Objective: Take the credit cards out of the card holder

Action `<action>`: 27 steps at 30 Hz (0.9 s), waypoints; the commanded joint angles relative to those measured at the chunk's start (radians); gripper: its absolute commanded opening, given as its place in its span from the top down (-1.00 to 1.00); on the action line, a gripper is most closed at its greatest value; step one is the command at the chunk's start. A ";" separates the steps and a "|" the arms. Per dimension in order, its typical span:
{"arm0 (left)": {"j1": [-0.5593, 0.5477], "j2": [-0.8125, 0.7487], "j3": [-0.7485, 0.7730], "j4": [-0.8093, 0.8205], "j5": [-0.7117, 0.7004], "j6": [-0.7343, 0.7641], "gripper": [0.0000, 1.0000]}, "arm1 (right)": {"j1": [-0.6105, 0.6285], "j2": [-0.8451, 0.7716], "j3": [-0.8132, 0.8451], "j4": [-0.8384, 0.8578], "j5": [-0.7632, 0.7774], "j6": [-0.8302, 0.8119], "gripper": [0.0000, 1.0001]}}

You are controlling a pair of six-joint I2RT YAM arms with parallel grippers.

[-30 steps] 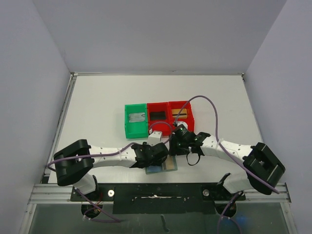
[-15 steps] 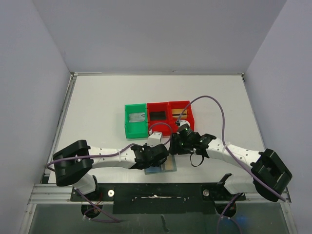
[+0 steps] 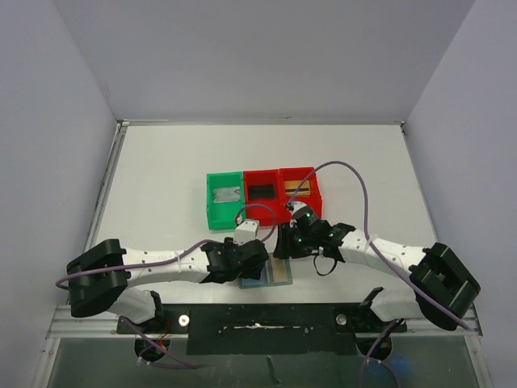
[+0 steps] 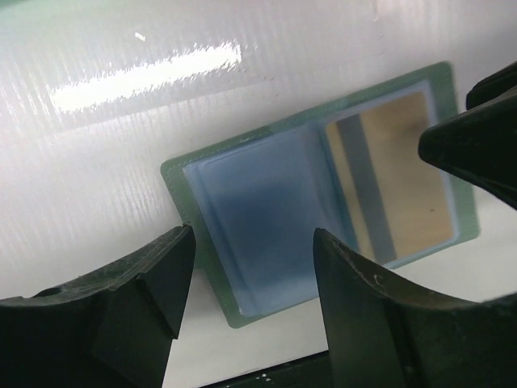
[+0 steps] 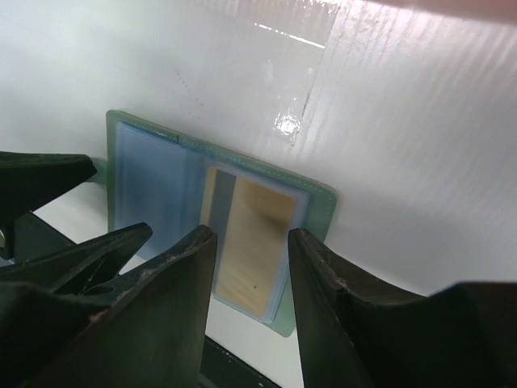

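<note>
Holder (image 3: 271, 276) flat at the near edge of the table (image 3: 161, 178), both grippers over it.
Left gripper (image 4: 252, 242) hangs above the holder's bare blue half, fingers apart, nothing between them. Right gripper (image 5: 250, 236) sits over the other half, fingers apart too, gripping nothing, one either side of the gold card (image 5: 252, 250) in its pocket. The card's long axis runs along that gap, so the right arm looks better placed.

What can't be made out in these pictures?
Top view: card holder partly hidden under the left gripper; contact unclear.
Wrist views: only one gold card shows; any cards beneath it are hidden.
Left wrist view: the holder's right edge is partly covered by the right gripper's fingers.
Top view: contents of the red bins too small to identify.
</note>
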 commanded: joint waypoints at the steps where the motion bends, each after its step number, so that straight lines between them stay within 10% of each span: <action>1: 0.009 0.035 -0.044 0.064 0.042 -0.023 -0.18 | -0.002 0.061 -0.014 0.092 -0.089 -0.032 0.18; 27: 0.011 0.029 -0.058 0.066 0.024 -0.037 0.26 | 0.043 0.090 0.119 -0.096 0.065 -0.025 0.79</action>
